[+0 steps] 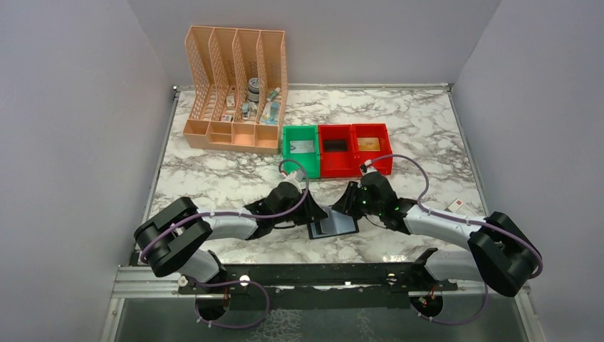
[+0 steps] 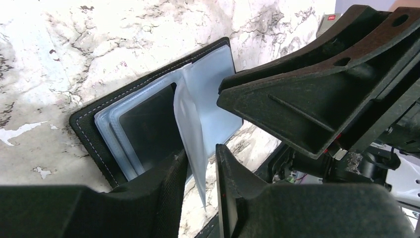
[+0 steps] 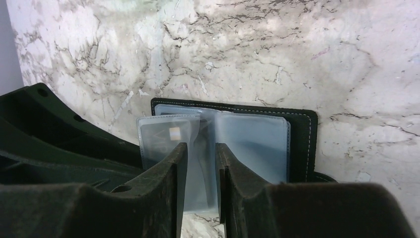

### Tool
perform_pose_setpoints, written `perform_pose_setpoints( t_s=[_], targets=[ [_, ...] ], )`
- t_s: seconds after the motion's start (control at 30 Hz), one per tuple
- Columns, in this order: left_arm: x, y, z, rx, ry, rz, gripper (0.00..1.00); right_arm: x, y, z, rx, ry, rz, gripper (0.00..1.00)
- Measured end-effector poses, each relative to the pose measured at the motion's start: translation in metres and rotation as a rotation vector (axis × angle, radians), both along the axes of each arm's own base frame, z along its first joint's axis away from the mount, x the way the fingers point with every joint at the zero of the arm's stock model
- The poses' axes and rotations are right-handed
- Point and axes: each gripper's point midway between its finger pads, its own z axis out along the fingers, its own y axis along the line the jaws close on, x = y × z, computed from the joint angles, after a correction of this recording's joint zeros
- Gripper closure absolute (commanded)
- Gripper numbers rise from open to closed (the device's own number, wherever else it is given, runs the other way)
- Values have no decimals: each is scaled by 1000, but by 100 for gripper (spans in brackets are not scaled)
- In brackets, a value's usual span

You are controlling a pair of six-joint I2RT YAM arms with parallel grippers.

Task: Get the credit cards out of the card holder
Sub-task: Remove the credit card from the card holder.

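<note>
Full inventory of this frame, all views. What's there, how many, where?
card holder: 1, black, grey-blue sleeves, open on the table between the hands
sleeved card: 1 seen, greyish, inside a card holder sleeve
green bin: 1, mid-table
red bins: 2, right of the green bin
pale card: 1, in the green bin
tan card: 1, in the rightmost red bin
white card: 1, red mark, right table edge
file organizer: 1, peach, back left, small items inside
table: 1, white marble
left hand: 1, black, jaws open around a sleeve
right hand: 1, black, jaws open around a sleeve
</note>
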Motion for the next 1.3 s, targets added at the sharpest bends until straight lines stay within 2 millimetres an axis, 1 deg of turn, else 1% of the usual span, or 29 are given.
perform_pose_setpoints(
  t_s=[0.07, 0.23, 0.3, 0.37, 0.47, 0.6, 0.73, 0.83, 0.9, 1.0, 1.13, 1.23, 1.3],
  targets=[
    [0, 0, 0, 0, -1, -2, 73, -1, -2, 1, -14, -11, 14, 75],
    [-2, -1, 1, 2, -10, -27, 73, 3, -9, 0, -70, -19, 3, 75],
    [-4, -8, 5, -8, -20, -58, 73, 7, -14, 2, -99, -31, -15, 75],
    [-4, -19, 11, -23, -29, -93, 72, 11, -20, 6, -126, -49, -41, 75],
    [-5, -33, 16, -33, -44, -136, 67, 20, -29, 17, -139, -76, -82, 75],
    [-6, -48, 18, -41, -55, -185, 65, 35, -47, 27, -127, -95, -149, 75],
    [-6, -57, 15, -40, -54, -213, 55, 41, -56, 33, -104, -101, -171, 75],
    [-8, -57, 10, -30, -47, -225, 54, 35, -51, 32, -83, -92, -137, 75],
    [-9, -57, 10, -30, -48, -229, 53, 31, -47, 32, -68, -81, -112, 75],
    [-10, -55, 14, -35, -60, -230, 52, 27, -42, 34, -47, -76, -76, 75],
    [-10, -45, 23, -41, -92, -201, 53, 22, -33, 34, -23, -68, -16, 76],
    [-9, -38, 24, -36, -105, -173, 53, 16, -26, 26, -13, -37, 39, 77],
    [-8, -33, 22, -26, -108, -152, 53, 11, -23, 17, -14, -3, 74, 78]
  ],
)
